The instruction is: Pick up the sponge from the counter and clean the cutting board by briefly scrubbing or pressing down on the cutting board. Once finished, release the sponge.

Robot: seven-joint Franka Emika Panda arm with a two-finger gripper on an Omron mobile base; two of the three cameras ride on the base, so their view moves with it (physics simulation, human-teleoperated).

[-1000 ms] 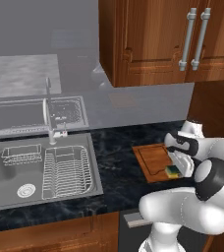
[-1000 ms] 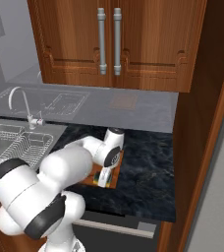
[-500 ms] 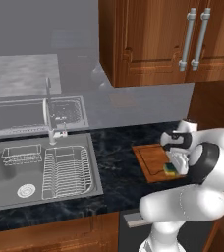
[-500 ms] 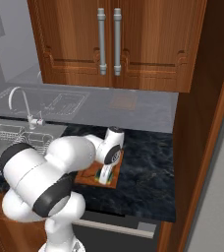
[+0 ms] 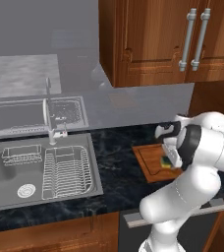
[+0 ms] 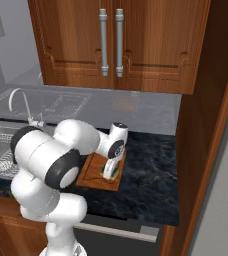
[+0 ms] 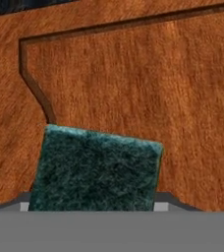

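Squarely on the cutting board sat the sponge, green scrubbing face up toward the hand camera, yellow body showing beneath it from the left base view. It lay across the board's dark border groove, toward the board's right-hand end rather than its middle. That placement fitted the task: the sponge had to meet the wood, and here it rested on it.

Gripper stood directly over the sponge, wrist pointing down at the board. Whether the jaws gripped the sponge or stood slack around it could not be told; the fingertips were lost against the sponge's near edge in the hand view, and the base views were too coarse. The upright, close-in pose read as pressing, not carrying.

Judgement: scrubbing contact looked made; the scrubbing was still going on, the release step yet to come.

Board lay on the worktop, dark speckled stone, its left end near the sink but well apart from it. A wire dish rack sat in the sink basin, left of the board. Wooden cabinet doors hung above the board, with a tall wood panel closing off the worktop on the board's right.

Risk noted: a lift with the jaws not fully clear might drag the sponge off the board.
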